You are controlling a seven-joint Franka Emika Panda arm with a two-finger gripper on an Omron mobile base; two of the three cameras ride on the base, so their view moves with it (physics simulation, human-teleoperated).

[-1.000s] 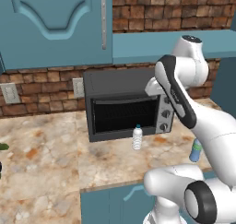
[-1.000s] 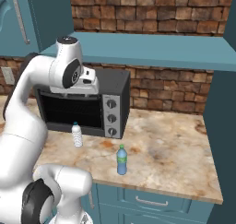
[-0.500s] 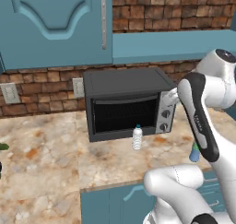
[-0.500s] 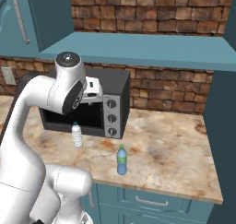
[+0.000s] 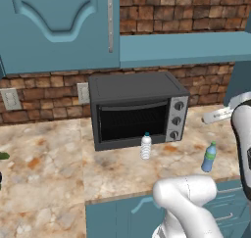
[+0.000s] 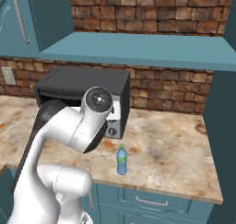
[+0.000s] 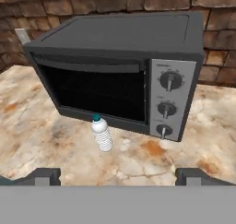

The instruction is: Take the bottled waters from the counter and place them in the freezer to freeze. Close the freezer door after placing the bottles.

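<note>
Swung away to the right since the earlier frames, the arm is now seen at the right edge of the left base view, so that the toaster oven (image 5: 137, 108) is fully uncovered there, while the two bottles are seen in the same spots as before. On the bench (image 5: 49, 173), just in front of the toaster oven's glass door and near its right end, the clear bottle (image 5: 145, 146) is stood upright. Further right, in front of and beyond the oven's knob panel and near the bench's front edge, the blue bottle (image 5: 209, 157) is stood upright, well apart from the clear one. In the hand view, the claw (image 7: 118, 176) is held above the bench in front of the toaster oven, with its two dark fingertips (image 7: 42, 176) spread wide apart and nothing between them; the clear bottle is seen between the claw and the oven door, untouched.
</note>
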